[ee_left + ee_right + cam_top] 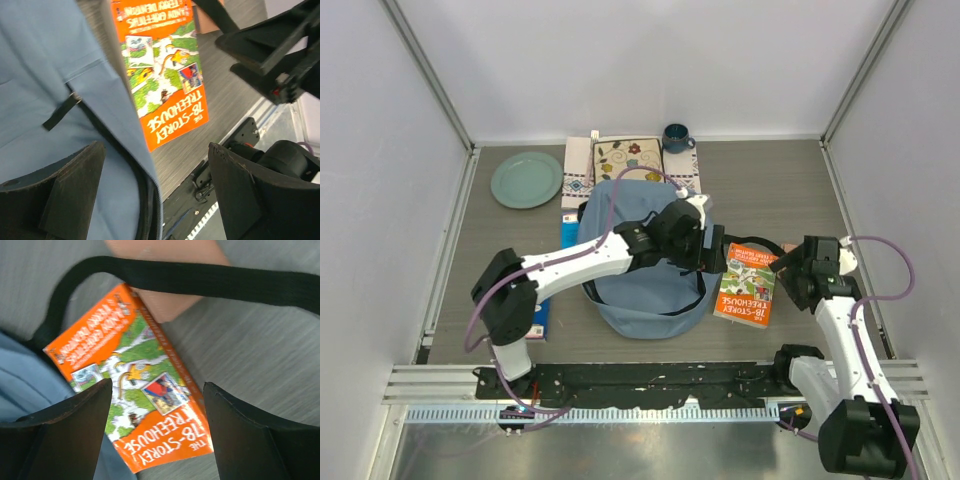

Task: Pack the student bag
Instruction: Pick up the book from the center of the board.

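Left gripper, fingers spread and empty, hovers over the light-blue backpack's edge. Right gripper, likewise spread, hovers over the orange Treehouse book.

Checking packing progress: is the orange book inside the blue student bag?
No, the orange book lies cover-up on the table beside the student bag, not in it.

White panel walls with metal posts enclose a grey wood-grain table.
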### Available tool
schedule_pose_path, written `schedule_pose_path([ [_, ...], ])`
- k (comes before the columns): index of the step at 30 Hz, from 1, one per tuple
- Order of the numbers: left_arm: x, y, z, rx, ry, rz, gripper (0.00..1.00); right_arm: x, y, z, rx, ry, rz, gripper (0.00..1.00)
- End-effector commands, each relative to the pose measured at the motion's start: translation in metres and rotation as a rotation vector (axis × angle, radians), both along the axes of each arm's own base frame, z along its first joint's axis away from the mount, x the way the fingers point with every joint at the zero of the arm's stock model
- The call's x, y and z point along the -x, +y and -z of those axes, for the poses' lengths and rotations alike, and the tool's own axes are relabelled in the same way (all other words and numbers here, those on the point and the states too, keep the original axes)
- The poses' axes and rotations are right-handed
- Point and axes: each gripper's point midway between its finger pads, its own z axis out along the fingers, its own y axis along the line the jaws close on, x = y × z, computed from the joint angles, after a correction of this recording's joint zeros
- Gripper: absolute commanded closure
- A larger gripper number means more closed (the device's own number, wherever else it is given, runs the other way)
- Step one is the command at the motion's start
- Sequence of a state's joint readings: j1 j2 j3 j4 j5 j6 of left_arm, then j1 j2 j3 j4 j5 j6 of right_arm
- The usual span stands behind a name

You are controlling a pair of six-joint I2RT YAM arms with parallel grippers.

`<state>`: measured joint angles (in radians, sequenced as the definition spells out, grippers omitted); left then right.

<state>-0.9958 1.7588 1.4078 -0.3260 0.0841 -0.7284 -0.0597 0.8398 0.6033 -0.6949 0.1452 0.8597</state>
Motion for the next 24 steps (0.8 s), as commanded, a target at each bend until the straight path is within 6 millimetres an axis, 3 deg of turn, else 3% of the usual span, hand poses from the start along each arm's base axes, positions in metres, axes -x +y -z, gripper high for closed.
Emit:
schedule_pose_path([
  [1,0.000,-0.051,-0.057,0.216,-0.044,0.116,0.13,0.007,0.009,0.017,-0.101,0.019,-0.057,0.21],
  [9,0.004,-0.095,-0.018,0.214,0.022,0.183,0.17,0.014,0.006,0.030,-0.092,0.050,-0.057,0.21],
  [15,-0.005,-0.101,0.021,0.166,0.079,0.122,0.20,0.017,0.004,0.033,-0.087,0.051,-0.043,0.21],
  [24,-0.019,-0.094,0.055,0.056,0.077,0.040,0.20,0.018,-0.003,0.033,-0.058,0.056,-0.010,0.21],
])
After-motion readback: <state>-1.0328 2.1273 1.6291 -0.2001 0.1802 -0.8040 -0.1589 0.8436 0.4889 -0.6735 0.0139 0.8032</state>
